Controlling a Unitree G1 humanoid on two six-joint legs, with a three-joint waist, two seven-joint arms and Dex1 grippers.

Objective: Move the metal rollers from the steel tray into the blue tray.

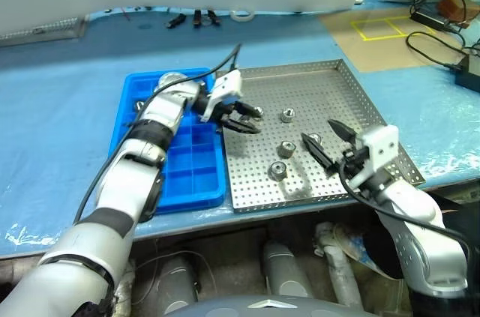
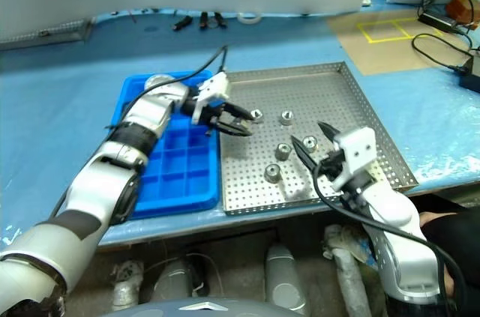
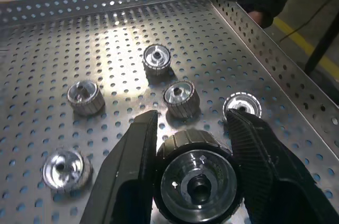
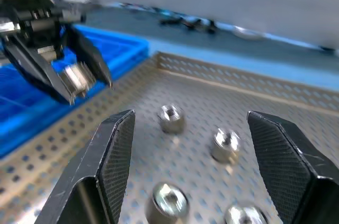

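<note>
Fingers of my left gripper are clamped on one ribbed metal roller, lifted above the steel tray near its edge beside the blue tray. I count five more shiny rollers loose on the perforated floor. My right gripper hangs spread and empty over the tray's near side. Black cables lie far right.

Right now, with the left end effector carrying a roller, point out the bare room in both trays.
The blue tray shows open compartments along its near half, beside the steel tray. The steel tray's far strip behind the loose rollers is bare, as is its near left corner. Its middle is crowded: five loose rollers, the left end effector with its roller, and the open right end effector.
</note>
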